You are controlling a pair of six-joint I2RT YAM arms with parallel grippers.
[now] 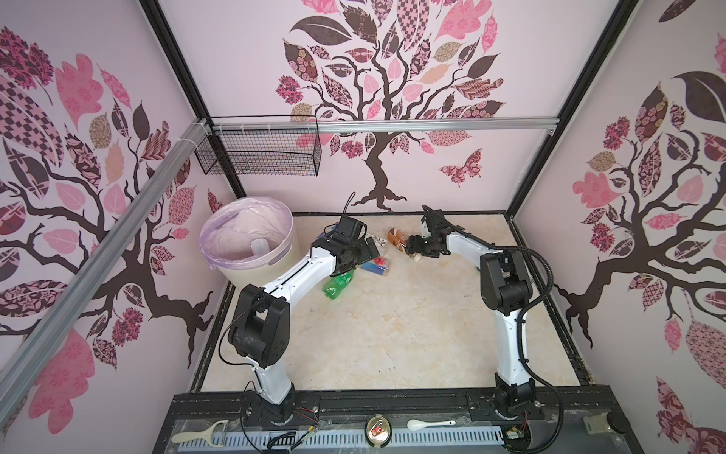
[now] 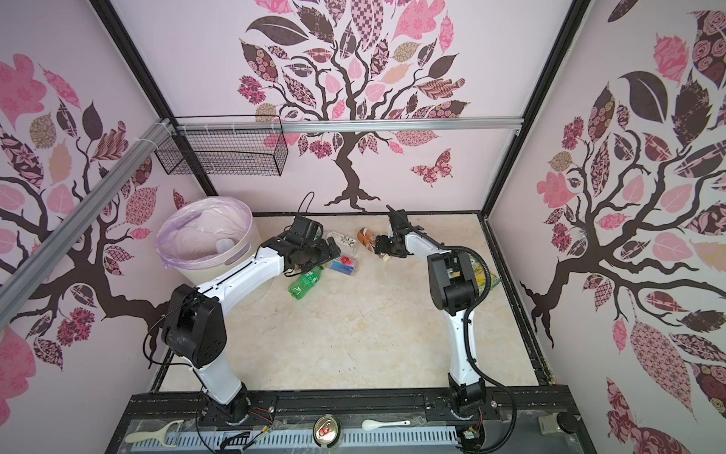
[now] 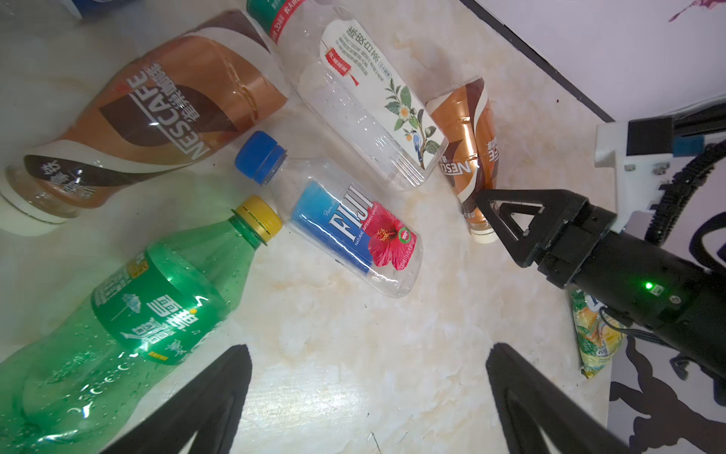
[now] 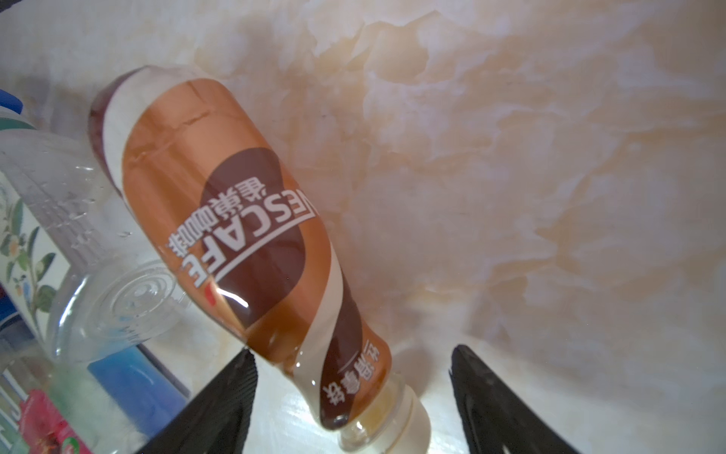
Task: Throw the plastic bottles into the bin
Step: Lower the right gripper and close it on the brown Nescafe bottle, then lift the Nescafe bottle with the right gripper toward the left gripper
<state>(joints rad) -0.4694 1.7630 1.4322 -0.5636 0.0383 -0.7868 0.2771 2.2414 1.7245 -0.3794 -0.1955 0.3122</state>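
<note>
Round cream ribbed plastic bin (image 1: pixel 257 271), lilac bag liner folded over the rim, stands left of centre in both top views. One pale translucent bottle-like item (image 1: pixel 260 247) lies inside; its kind is unclear. Black wire basket (image 1: pixel 259 157) hangs on the back wall above the bin; contents too faint to make out.

The other plastic bottles lie on their sides in a cluster on the marbled tabletop (image 1: pixel 373 334), right of the bin, between the two grippers.

Left gripper (image 3: pixel 369 393): fingers spread wide, nothing between them, over bare table just beside the green soda bottle with yellow cap (image 3: pixel 137 314). Right gripper (image 4: pixel 353 397): fingers apart, straddling the neck of a brown-labelled coffee bottle (image 4: pixel 243 236); one finger just beside the label, the other clear of it, no pinch.

Hidden: the left wrist covers part of the cluster in both top views. Green-yellow snack packet (image 2: pixel 485 275) sits half behind the right arm.

Axes, top views: the straddled coffee bottle runs upper left to lower right, cap end lower right. The green bottle runs lower left to upper right, cap end under the left wrist. Clear floral-label tea bottle (image 3: pixel 365 102) lies between the straddled bottle and a second brown coffee bottle (image 3: pixel 149 129). Blue-capped clear water bottle (image 3: pixel 345 224) has its cap near the green bottle's.
</note>
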